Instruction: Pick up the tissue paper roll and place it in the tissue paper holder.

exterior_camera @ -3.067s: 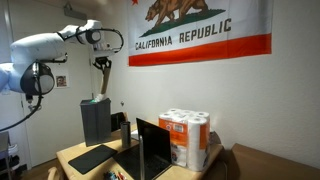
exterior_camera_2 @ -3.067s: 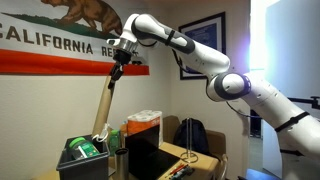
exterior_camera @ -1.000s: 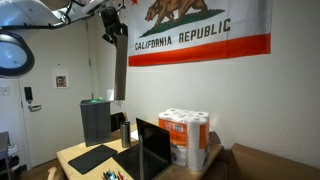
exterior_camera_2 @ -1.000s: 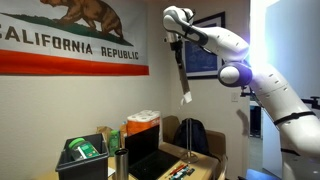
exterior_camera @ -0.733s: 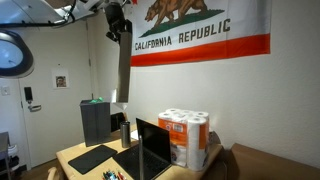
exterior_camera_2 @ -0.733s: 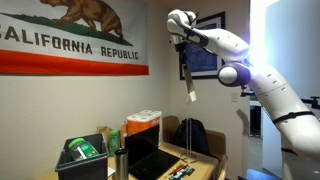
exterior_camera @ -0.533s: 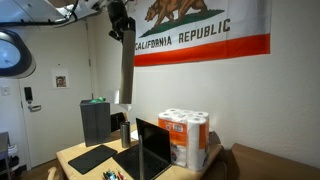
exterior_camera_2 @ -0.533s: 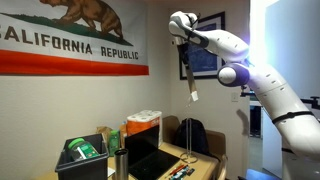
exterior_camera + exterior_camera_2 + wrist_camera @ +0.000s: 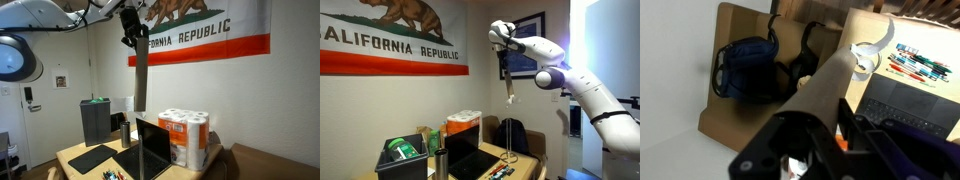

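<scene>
High above the tan wooden desk [image 9: 72, 151], clamped tight in the black two-finger gripper [image 9: 131, 36] by its top end: long, slim, pale tan tissue paper roll [image 9: 139, 85]. Hangs near-vertical, touching nothing else, before the edge of the red-striped California flag [image 9: 215, 30]. Off to one side of the plastic-wrapped pack of white rolls [image 9: 186, 138].

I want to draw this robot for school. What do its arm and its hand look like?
The arm is white and smooth, made of chubby rounded tubes with darker rings at the joints. At its end sits the gripper, which is black and boxy. Up close in the wrist view it looks dark and blocky too. Any writing on it is too small to tell.
</scene>
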Motion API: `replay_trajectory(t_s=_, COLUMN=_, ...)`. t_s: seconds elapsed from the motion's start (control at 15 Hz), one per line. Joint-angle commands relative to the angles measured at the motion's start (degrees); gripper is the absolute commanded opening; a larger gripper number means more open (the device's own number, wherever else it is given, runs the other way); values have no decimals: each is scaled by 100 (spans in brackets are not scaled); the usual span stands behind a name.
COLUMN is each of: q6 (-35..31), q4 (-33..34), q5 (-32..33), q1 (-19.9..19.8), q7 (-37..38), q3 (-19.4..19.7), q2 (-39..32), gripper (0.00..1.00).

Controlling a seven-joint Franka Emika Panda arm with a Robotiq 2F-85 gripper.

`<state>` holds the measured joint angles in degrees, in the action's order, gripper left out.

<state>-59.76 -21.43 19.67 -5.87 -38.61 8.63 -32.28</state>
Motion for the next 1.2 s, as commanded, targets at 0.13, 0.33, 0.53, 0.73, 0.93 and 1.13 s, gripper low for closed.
replay_trajectory(t_s=0.13, q6=-193, q4=5, q5=-281, q1=-115, q7=107, q3=-98, q2=-267, gripper=2)
replay_trajectory(t_s=0.33, q6=-230, q4=31, q5=-325, q1=-80, q7=156, q3=-122, q2=-390, gripper=2)
replay_trajectory(t_s=0.53, q6=-294, q4=37, q5=-349, q1=-41, q7=188, q3=-135, q2=-475, gripper=2)
replay_trajectory(t_s=0.73, q6=-331, q4=35, q5=-406, q1=-33, q7=317, q3=-153, q2=-542, gripper=2)
replay_trajectory(t_s=0.93, q6=-319, q4=26, q5=-402, q1=-16, q7=429, q3=-163, q2=-595, gripper=2)
replay_trajectory(t_s=1.13, q6=-256, q4=12, q5=-378, q1=-4, q7=524, q3=-153, q2=-633, gripper=2)
